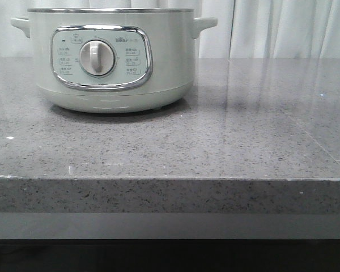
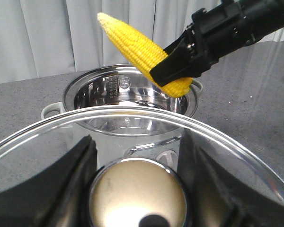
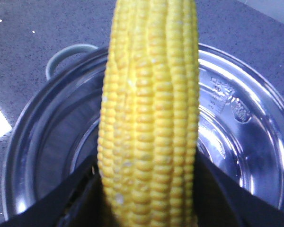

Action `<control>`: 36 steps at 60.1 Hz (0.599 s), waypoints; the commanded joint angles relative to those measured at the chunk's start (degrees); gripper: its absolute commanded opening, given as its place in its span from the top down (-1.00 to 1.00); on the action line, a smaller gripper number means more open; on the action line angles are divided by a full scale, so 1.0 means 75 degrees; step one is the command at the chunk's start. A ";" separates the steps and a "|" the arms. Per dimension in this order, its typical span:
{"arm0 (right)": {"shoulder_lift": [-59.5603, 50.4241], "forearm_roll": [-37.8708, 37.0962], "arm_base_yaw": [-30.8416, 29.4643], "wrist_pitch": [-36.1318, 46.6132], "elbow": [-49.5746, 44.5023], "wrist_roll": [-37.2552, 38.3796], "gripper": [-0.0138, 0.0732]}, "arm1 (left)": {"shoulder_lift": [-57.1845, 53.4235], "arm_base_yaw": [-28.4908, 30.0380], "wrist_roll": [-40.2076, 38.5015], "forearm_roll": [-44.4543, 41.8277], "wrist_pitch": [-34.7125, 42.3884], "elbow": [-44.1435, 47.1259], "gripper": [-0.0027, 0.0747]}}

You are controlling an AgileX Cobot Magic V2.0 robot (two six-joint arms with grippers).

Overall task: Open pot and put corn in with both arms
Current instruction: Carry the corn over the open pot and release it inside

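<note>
The pale grey-green pot [image 1: 113, 73] stands at the back left of the counter, without its lid; neither gripper shows in the front view. In the left wrist view my left gripper [image 2: 137, 142] is shut on the round knob [image 2: 137, 194] of the glass lid [image 2: 132, 111] and holds it raised, in front of the open pot [image 2: 109, 92]. My right gripper [image 2: 180, 66] is shut on the yellow corn [image 2: 137, 49], tilted above the pot's steel rim. In the right wrist view the corn [image 3: 149, 118] sits between the jaws of the right gripper [image 3: 146, 189], over the open pot [image 3: 33, 132].
The grey speckled counter [image 1: 215, 141] stretches right of the pot, its front edge [image 1: 170, 179] near the camera. White curtains [image 1: 283, 28] hang behind. A pot side handle [image 3: 66, 54] sticks out beside the rim.
</note>
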State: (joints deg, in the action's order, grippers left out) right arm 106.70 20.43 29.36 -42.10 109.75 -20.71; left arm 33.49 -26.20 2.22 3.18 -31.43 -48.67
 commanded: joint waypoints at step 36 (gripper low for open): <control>0.0356 -0.0044 -0.0003 0.0260 0.0231 -0.0140 -0.20 | -0.0039 -0.0004 -0.0061 0.0076 0.1141 -0.0302 0.45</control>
State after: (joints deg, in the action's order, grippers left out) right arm 112.79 19.56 29.36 -42.84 109.64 -21.05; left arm 33.49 -26.20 2.22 3.18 -31.43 -48.67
